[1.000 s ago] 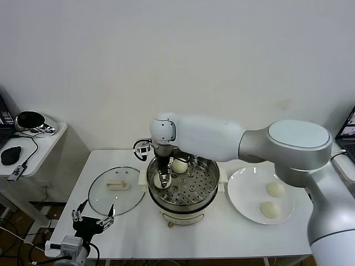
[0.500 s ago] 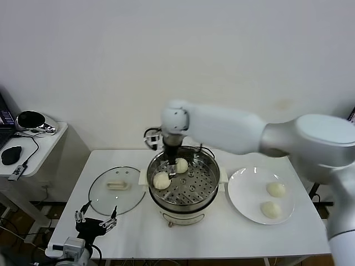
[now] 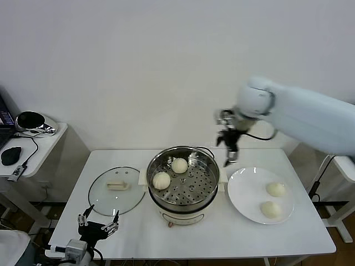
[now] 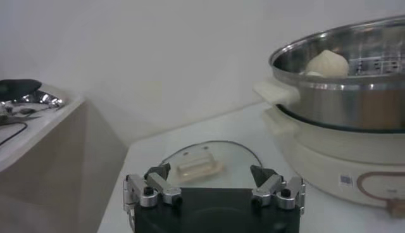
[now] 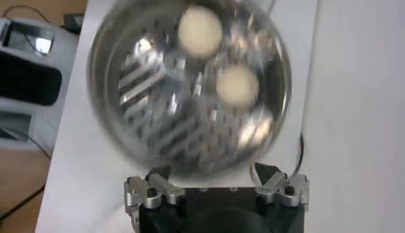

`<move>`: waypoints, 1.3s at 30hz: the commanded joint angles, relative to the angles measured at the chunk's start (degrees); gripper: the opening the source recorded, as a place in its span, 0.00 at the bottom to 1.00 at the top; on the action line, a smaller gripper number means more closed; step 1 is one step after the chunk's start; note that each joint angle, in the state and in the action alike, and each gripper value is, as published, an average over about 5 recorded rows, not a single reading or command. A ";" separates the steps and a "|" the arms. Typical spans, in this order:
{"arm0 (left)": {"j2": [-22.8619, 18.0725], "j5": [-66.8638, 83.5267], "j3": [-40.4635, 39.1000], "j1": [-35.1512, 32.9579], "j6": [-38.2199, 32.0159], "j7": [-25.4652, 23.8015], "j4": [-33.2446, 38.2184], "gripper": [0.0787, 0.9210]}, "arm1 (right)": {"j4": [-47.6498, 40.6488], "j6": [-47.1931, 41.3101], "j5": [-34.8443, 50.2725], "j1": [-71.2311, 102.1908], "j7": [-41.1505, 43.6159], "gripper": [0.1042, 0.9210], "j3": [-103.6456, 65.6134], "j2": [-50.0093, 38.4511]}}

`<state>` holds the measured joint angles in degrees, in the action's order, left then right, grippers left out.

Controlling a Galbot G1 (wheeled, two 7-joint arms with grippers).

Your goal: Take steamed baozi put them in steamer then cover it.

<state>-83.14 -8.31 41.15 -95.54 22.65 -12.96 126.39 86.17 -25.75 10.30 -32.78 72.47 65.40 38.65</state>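
I am looking at a test room or lab staged as a kitchen corner, not a lived-in home. A plain white counter (image 3: 138, 233) stands against a bare white wall (image 3: 138, 66), carrying only an electric steamer (image 3: 184, 185), its glass lid (image 3: 116, 190) and a white plate (image 3: 260, 195). To the robot's left, a side table (image 3: 30, 147) holds a computer mouse (image 3: 10, 155), cables and a dark shiny rounded object I cannot identify. A laptop edge (image 3: 4, 119) shows there. Cables lie on the floor (image 3: 14, 227).
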 commanded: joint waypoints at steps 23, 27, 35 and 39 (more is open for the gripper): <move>-0.25 -1.47 -0.35 -0.91 0.37 -0.98 -4.57 0.88 | -9.33 11.34 -23.86 44.66 -0.08 0.88 -33.06 -9.35; -0.29 -1.62 -0.40 -0.56 0.39 -0.97 -5.27 0.88 | -10.19 11.50 -24.12 45.12 -0.36 0.88 -32.80 -8.48; -0.23 -1.65 -0.38 -0.37 0.43 -1.01 -6.08 0.88 | -10.70 11.27 -24.46 45.82 -0.83 0.88 -32.47 -6.10; -0.26 -1.65 -0.32 -0.18 0.43 -0.94 -6.74 0.88 | -11.70 11.36 -24.98 45.72 -1.12 0.88 -32.17 -5.00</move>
<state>-83.43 -9.92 40.79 -95.85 23.07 -13.93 120.49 76.05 -14.75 -13.44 10.71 71.60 34.60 32.11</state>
